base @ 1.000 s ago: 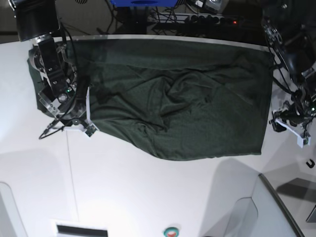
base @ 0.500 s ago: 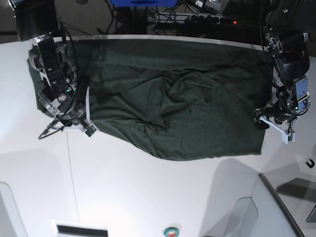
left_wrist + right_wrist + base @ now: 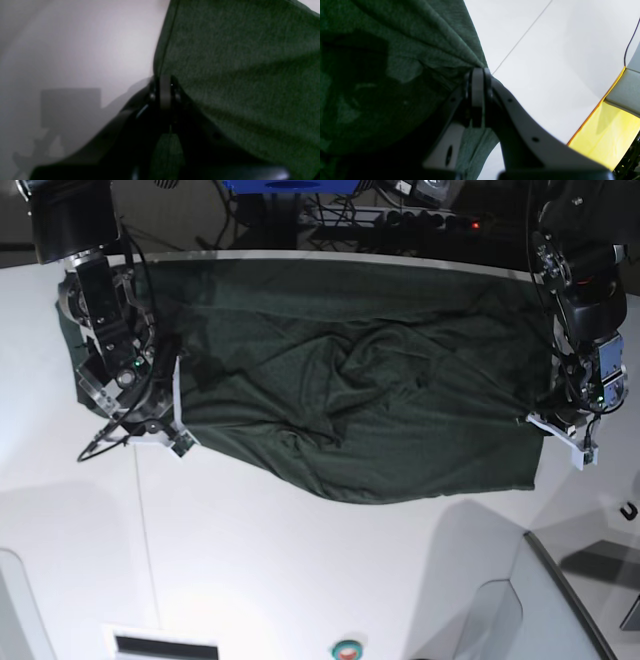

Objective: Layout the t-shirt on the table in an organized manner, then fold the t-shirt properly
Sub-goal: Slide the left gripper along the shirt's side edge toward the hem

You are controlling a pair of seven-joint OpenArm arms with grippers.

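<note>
The dark green t-shirt point(image 3: 360, 400) lies wrinkled across the far half of the white table point(image 3: 300, 570). In the base view my left gripper point(image 3: 541, 423) is at the shirt's right edge. The left wrist view shows this gripper point(image 3: 165, 87) shut, with the t-shirt point(image 3: 237, 62) hem pinched between its jaws. My right gripper point(image 3: 178, 438) sits at the shirt's lower left corner. In the right wrist view that gripper point(image 3: 477, 75) is shut on bunched fabric of the t-shirt point(image 3: 395, 50).
A thin seam line point(image 3: 145, 540) runs down the table's near left part. A grey panel point(image 3: 570, 600) stands at the near right corner, and a small black hook point(image 3: 628, 511) lies beside it. Cables and a power strip point(image 3: 400, 220) lie beyond the far edge.
My left gripper came in from the right onto the shirt's right edge and shut on the hem. The right arm and its grip have not moved.
</note>
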